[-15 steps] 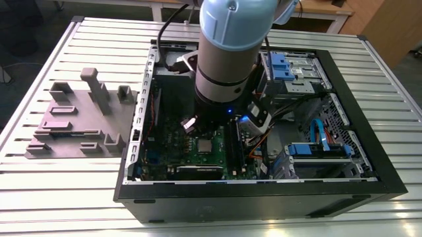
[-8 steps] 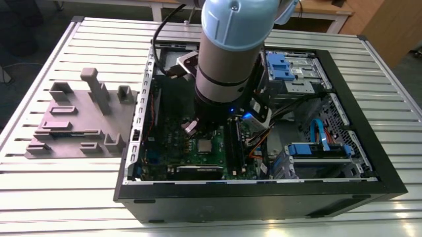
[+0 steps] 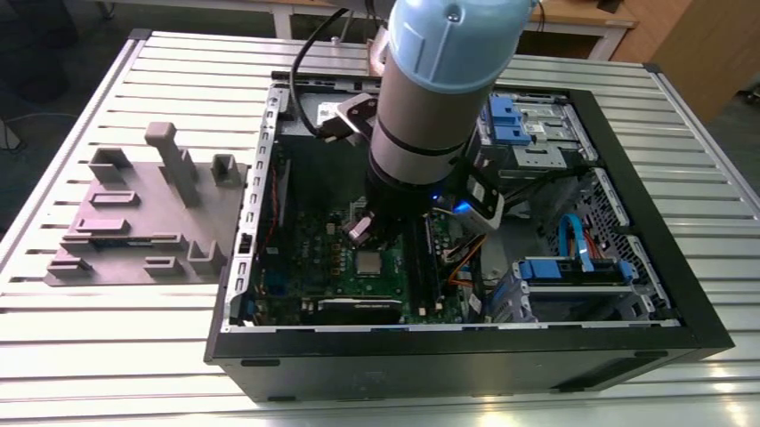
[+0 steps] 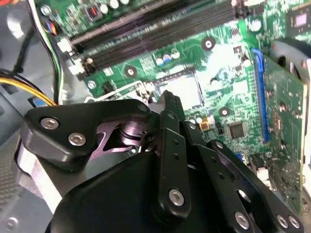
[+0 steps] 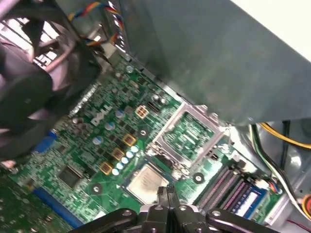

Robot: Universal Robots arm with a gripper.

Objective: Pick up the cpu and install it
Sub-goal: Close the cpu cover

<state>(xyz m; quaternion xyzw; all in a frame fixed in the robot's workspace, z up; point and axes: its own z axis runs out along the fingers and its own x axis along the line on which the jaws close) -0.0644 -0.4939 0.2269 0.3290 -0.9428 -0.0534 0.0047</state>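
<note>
We note the cpu [image 5: 146, 182] — a small flat square with a dull silver top — lying in its socket on the green motherboard [image 5: 97, 141]. The hinged metal frame [image 5: 192, 133] stands flipped open just beside it. The gripper [image 5: 164, 191] hangs close over the chip's edge, fingers pressed together, gripping nothing. The open computer case [image 3: 475, 360] holds the board, blue-tabbed drive bays [image 3: 570, 271] and cables.

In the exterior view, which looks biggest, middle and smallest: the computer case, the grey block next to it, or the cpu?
1. computer case
2. grey block
3. cpu, clearly the smallest
</note>
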